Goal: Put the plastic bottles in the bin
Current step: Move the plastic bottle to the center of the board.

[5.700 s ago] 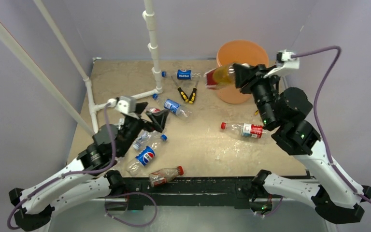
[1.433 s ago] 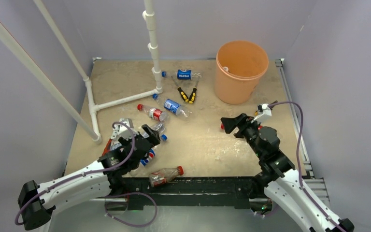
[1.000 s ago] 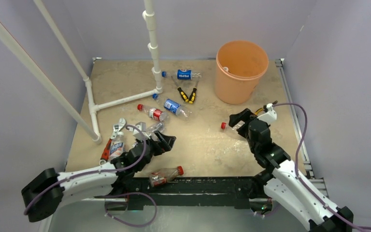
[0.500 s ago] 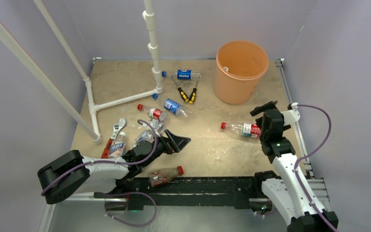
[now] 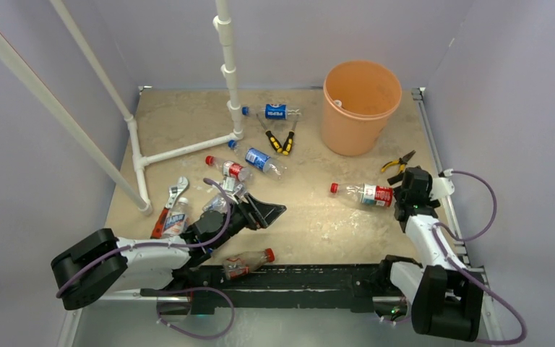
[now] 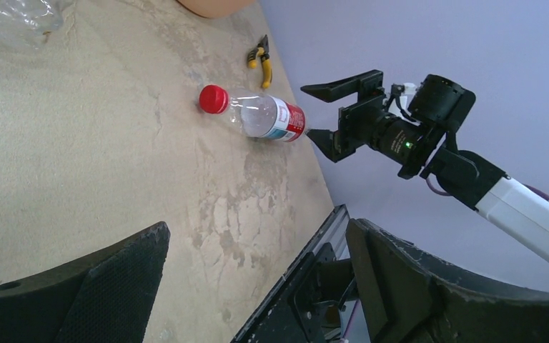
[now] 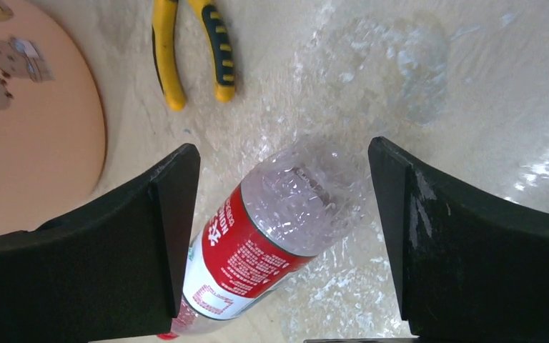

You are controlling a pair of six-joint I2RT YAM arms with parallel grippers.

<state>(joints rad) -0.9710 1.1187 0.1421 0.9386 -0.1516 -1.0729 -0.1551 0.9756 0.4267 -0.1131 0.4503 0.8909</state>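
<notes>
A clear bottle with a red cap and red label (image 5: 365,194) lies on its side right of the table's middle. My right gripper (image 5: 398,193) stands open at its base end. In the right wrist view this bottle (image 7: 257,243) lies between the jaws of the right gripper (image 7: 284,232), nearer the left finger, with a gap on the right. My left gripper (image 5: 271,214) hovers open and empty near the front left, beside a cluster of bottles (image 5: 225,196). Other bottles (image 5: 274,112) (image 5: 248,262) lie scattered. The orange bin (image 5: 361,105) stands at the back right.
Yellow-and-black pliers (image 5: 397,160) lie near the bin (image 5: 280,142) and by the right gripper. A red-handled wrench (image 5: 168,204) rests at the left. A white pipe frame (image 5: 188,148) crosses the back left. Purple walls enclose the table.
My right gripper swung from over the red-label bottle round to its base end and came down with the jaws around it. The left gripper came down and to the right, beside the bottle cluster, then held.
</notes>
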